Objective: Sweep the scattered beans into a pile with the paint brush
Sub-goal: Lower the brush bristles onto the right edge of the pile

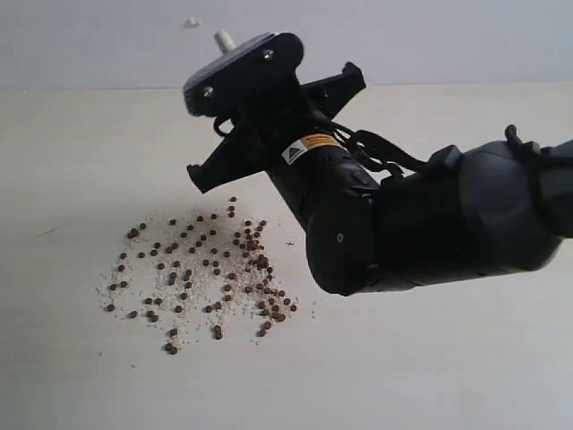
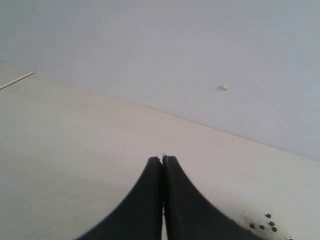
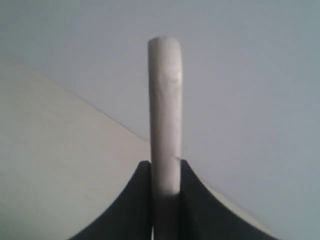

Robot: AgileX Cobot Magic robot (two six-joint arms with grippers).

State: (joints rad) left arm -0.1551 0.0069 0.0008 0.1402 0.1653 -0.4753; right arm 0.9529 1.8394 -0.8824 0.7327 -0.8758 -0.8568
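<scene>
Pale cream desk (image 1: 466, 367) fills most of what we see, with a flat grey wall (image 1: 430, 36) behind it. Our right arm (image 1: 430, 224) reaches across the middle. Its hand (image 3: 165, 167) is clamped tight on the white handle of the paint brush (image 3: 165, 100). The handle's long axis runs straight out past the fingertips, up toward the wall and away from the desk. We cannot see the bristles in any view.

Our left hand (image 2: 162, 161) has its fingers pressed together with nothing between them.

The beans (image 1: 201, 269) lie loosely scattered on the desk below the right hand and behind its fingertips. A denser cluster (image 1: 267, 287) sits on the side nearest the arm, and pale crumbs (image 1: 199, 303) are mixed in. A few beans show just beside the left hand, but the right hand has the brush. We judge the sweep falls to the right hand, which must first tip the brush down to the desk.
</scene>
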